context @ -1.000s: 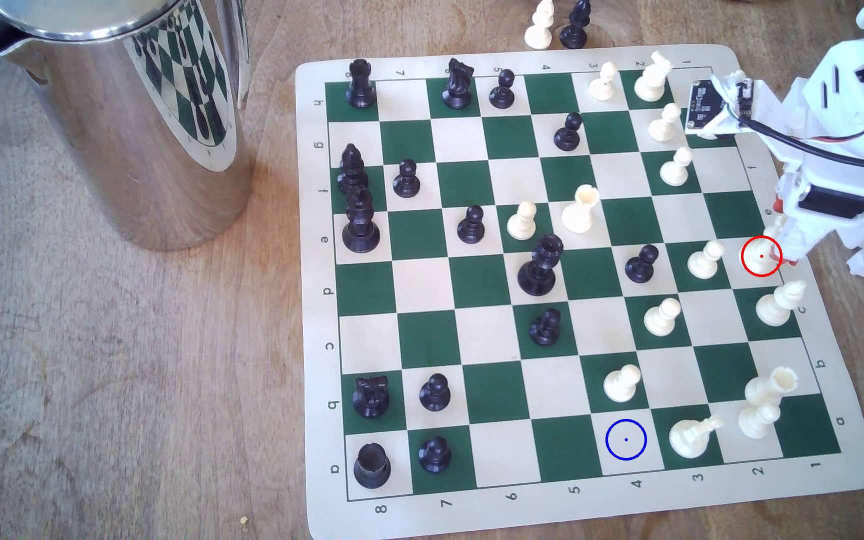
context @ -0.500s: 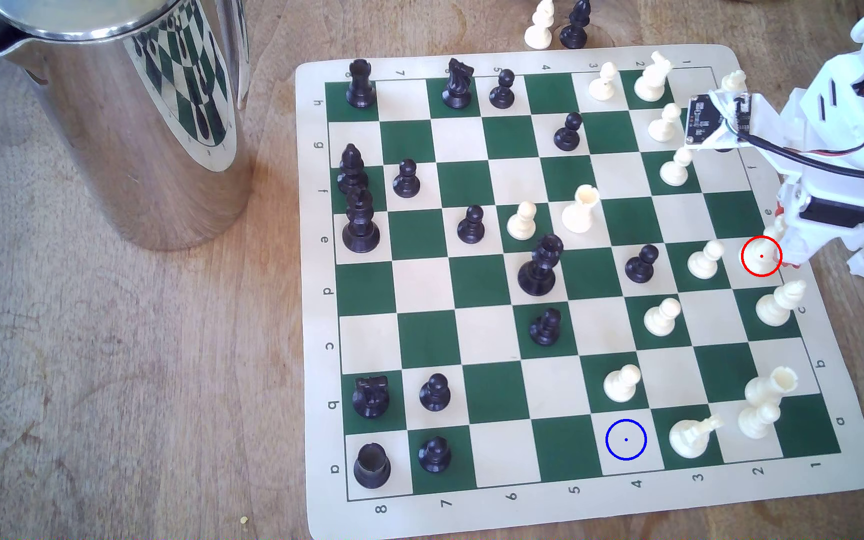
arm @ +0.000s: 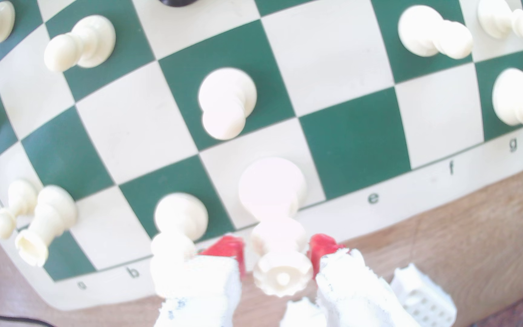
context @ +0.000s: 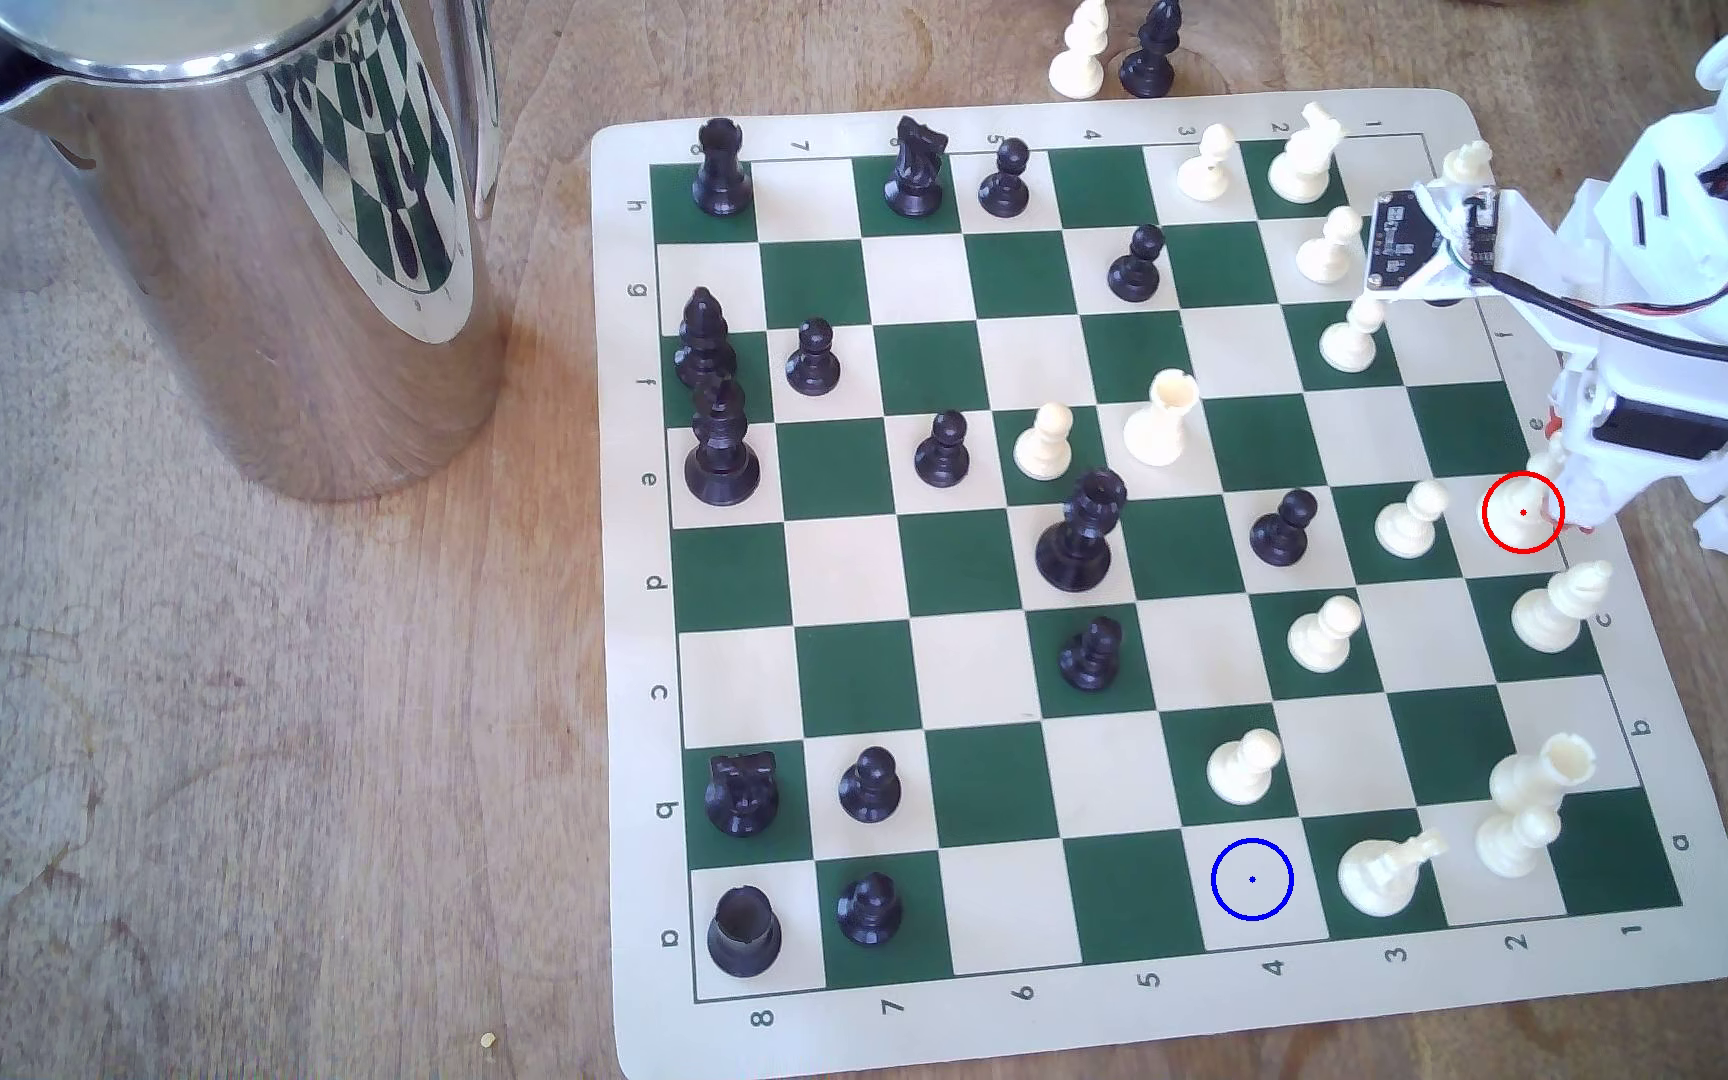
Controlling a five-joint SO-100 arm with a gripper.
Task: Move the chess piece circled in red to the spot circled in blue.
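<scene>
Flanking 1 cream queen, hand w/ 2 red tips, grip unclear; 1 blue-ringed spot.

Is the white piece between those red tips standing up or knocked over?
Upright: the queen stands on its round base on its square, coronet up, between the gripper's red tips.

A green-and-cream chessboard mat lies on a brown wooden table. A big shiny metal jug stands at the exterior view's left. The white robot arm's gripper sits at the red ring, round a tall cream-white queen. The blue-ringed cream square is well apart, beside an upright cream piece.
</scene>
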